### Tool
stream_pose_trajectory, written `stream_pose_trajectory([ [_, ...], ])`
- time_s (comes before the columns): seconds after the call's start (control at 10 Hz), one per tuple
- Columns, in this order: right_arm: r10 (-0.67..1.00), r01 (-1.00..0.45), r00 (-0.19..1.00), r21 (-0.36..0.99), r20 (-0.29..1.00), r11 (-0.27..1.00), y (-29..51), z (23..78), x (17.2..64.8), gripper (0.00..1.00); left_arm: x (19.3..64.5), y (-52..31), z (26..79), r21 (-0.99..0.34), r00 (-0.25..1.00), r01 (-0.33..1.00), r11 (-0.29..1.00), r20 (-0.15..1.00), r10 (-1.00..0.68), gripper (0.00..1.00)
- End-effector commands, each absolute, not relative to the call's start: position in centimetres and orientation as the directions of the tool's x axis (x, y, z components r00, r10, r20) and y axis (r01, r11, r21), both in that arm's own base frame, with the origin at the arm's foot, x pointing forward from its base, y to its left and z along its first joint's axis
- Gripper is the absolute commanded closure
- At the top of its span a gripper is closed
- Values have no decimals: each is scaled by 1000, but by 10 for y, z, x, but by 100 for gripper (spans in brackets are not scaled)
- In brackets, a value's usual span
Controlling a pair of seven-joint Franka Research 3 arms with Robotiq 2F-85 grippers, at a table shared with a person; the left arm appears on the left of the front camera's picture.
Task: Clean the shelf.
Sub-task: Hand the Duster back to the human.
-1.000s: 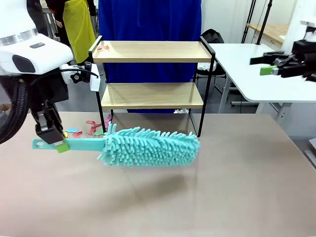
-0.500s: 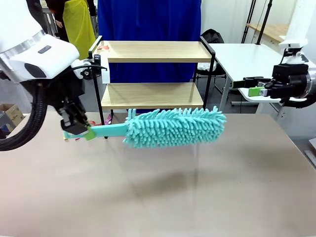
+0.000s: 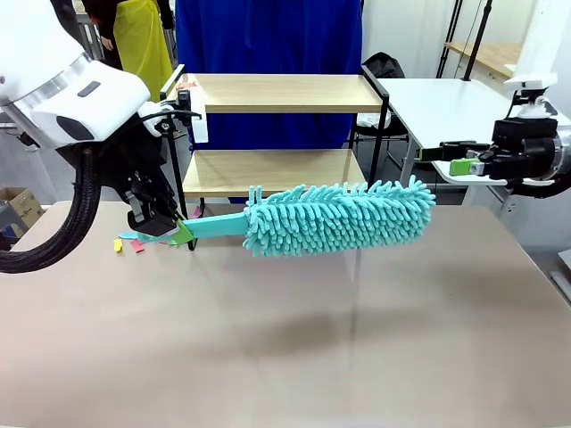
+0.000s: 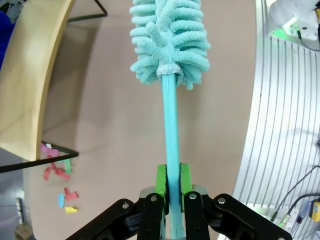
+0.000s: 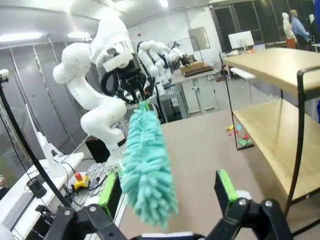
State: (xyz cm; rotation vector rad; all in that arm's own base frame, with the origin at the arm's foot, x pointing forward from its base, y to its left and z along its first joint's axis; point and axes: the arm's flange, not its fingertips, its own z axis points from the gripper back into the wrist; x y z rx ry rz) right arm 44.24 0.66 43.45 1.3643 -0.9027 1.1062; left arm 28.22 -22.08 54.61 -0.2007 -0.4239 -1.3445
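The shelf (image 3: pixel 277 94) stands at the far side of the table, two light wooden boards in a thin black frame; the same shelf (image 5: pixel 280 120) fills the right of the right wrist view. My left gripper (image 3: pixel 169 232) is shut on the handle of a teal fluffy duster (image 3: pixel 339 217), held level above the table just in front of the lower board. The left wrist view shows the green pads (image 4: pixel 160 182) clamped on the duster handle (image 4: pixel 171 130). My right gripper (image 3: pixel 446 159) hangs open at the right, above the table edge, empty; its fingers (image 5: pixel 225 190) frame the duster (image 5: pixel 145 165).
Small coloured paper scraps (image 3: pixel 134 241) lie on the table by the shelf's left legs, with a few more scraps (image 3: pixel 186 86) on the left end of the top board. A white table (image 3: pixel 446 116) stands behind on the right. The near tabletop (image 3: pixel 285 357) is bare.
My left arm has carried the duster to the right and toward the shelf. The right gripper came down and in from the upper right, and is moving now.
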Motion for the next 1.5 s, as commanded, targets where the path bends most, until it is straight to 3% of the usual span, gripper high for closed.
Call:
stream_pose_trajectory([
  [0.0, 119, -973, 204, 214, 972, -80, 20, 406, 416, 0, 279, -220, 549, 107, 182, 964, 242, 396, -900, 87],
  [0.2, 89, -981, 187, 192, 978, -40, 22, 387, 402, 0, 279, -220, 549, 107, 182, 964, 242, 396, -900, 87],
  [0.5, 34, -977, 189, 192, 981, -90, 42, 371, 389, 0, 279, -220, 549, 107, 182, 964, 242, 396, -900, 87],
  [1.3, -13, -969, 212, 208, 977, -134, 98, 372, 406, 0, 279, -220, 549, 107, 182, 964, 242, 396, -900, 87],
  [1.4, 4, -964, 225, 224, 974, -142, 99, 370, 408, 57, 279, -220, 549, 107, 182, 964, 242, 396, -900, 87],
])
